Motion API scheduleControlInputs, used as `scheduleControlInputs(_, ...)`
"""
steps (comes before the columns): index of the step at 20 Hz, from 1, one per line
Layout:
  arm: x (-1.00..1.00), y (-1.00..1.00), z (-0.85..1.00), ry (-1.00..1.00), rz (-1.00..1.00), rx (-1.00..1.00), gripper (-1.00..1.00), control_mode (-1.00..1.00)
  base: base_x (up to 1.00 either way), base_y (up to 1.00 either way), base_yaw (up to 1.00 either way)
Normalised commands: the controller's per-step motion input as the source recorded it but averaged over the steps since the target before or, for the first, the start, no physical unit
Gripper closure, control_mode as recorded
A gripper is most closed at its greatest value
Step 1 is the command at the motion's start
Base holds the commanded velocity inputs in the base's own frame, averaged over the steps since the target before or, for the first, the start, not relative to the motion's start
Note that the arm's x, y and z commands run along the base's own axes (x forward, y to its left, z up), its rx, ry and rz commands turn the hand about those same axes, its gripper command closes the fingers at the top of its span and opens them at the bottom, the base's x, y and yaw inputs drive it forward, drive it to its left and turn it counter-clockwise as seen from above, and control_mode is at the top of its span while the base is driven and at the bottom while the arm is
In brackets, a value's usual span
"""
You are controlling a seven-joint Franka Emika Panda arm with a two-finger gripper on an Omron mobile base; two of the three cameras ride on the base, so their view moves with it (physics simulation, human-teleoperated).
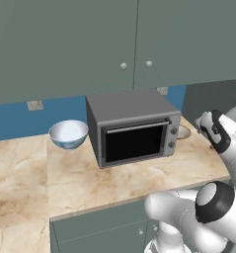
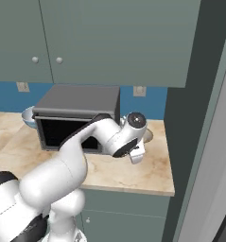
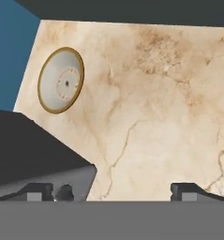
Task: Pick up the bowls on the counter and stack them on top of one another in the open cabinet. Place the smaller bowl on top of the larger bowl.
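Beige marbled table (image 1: pixel 90 178) carries a grey microwave (image 1: pixel 134 128) with the larger bowl (image 1: pixel 68 133) at its left side — white inside, pale blue outside. The smaller bowl (image 3: pixel 61 80) sits on the stone behind the microwave's right side, near the blue wall (image 3: pixel 8 51). Above bare stone, the pincer (image 3: pixel 118 192) hangs wide open — nothing between its tips.

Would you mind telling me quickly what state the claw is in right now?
Claw: open, holding nothing, over the counter near the small bowl.
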Motion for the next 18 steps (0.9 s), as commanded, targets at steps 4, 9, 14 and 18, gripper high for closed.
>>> scheduleControlInputs(4, 0.38, -0.03, -0.13, 0.0, -0.02, 0.05, -1.0, -1.0, 0.0, 0.0, 0.0)
scheduleControlInputs(9, 0.32, -0.09, -0.13, 0.0, 0.0, 0.06, -1.0, -1.0, 0.0, 0.0, 0.0)
scheduleControlInputs(14, 0.3, -0.1, -0.12, 0.0, 0.0, 0.04, -1.0, -1.0, 0.0, 0.0, 0.0)
scheduleControlInputs(18, 0.29, -0.1, -0.18, 0.0, 0.0, 0.02, -1.0, -1.0, 0.0, 0.0, 0.0)
